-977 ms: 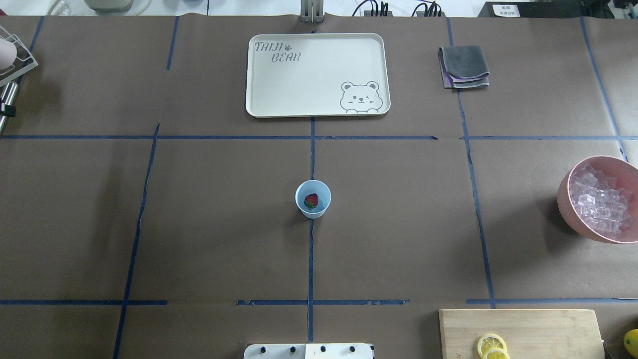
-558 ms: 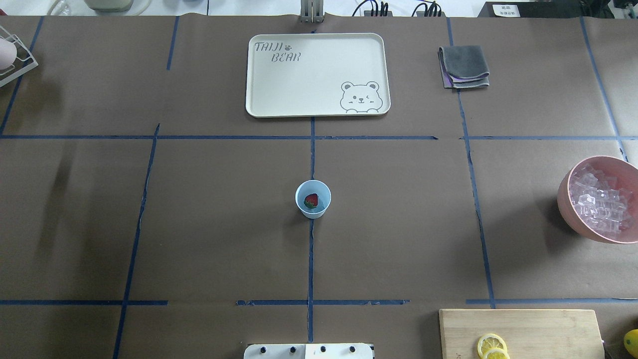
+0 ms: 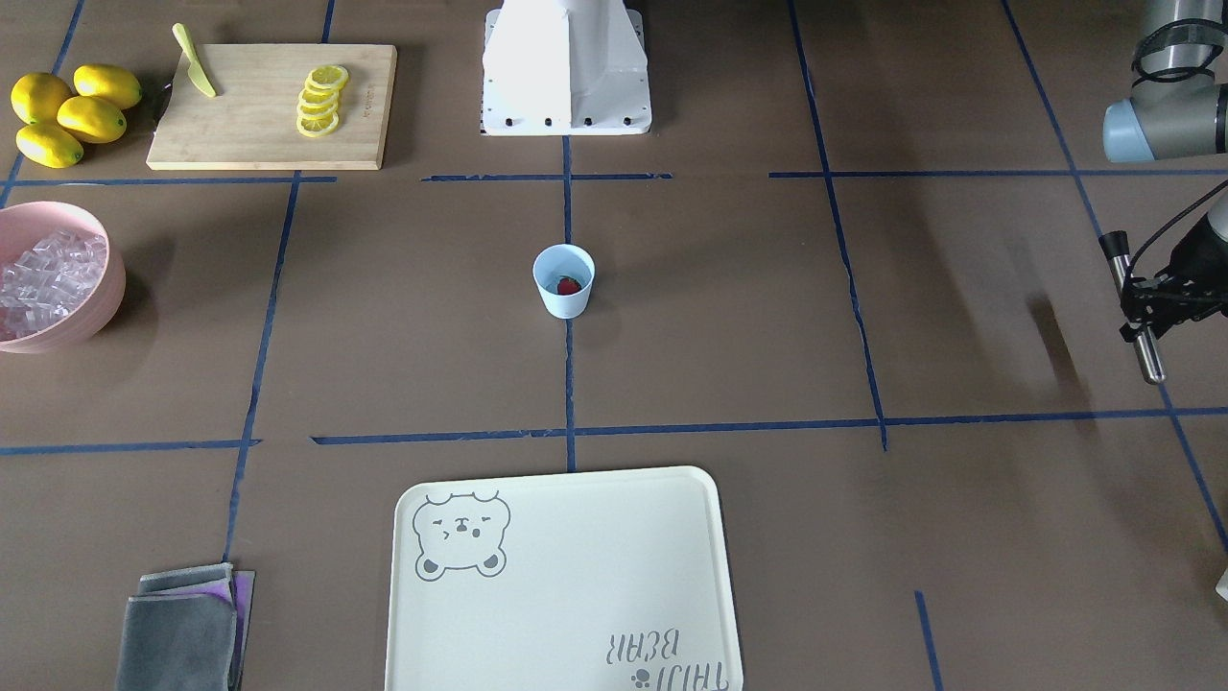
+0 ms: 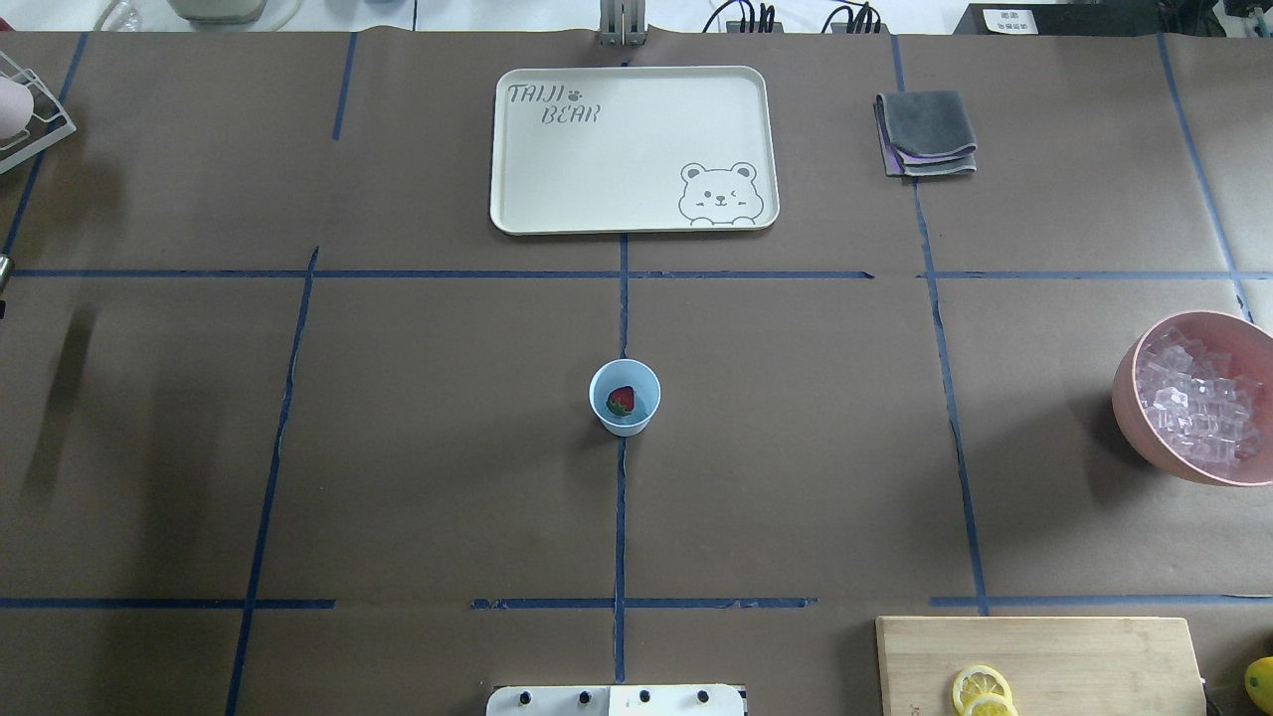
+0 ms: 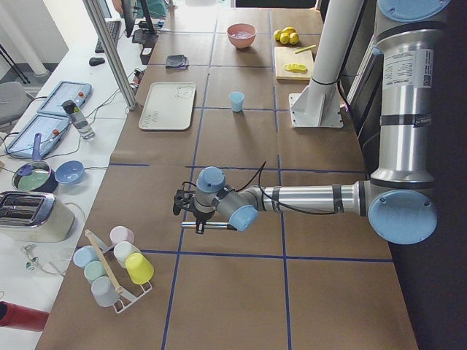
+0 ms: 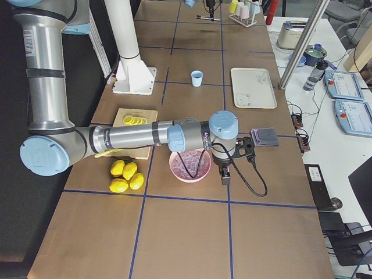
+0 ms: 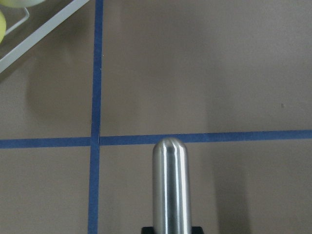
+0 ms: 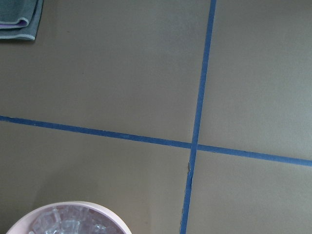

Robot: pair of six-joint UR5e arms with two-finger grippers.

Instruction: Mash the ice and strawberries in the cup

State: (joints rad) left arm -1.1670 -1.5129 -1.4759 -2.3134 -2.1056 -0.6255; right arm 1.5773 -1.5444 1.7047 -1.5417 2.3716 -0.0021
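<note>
While the strawberry lies in the cup on the worktop,
left gripper, well apart, pinches a steel rod; right gripper: wide open, holds nothing.

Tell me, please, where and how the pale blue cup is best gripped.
Grip the cup by its outer wall, just under the rim, coming in level from the side. It stands upright and alone, tapering towards its base, so the wider top should stop it sliding through the jaws; its mouth, with the strawberry inside, is left open.
</note>
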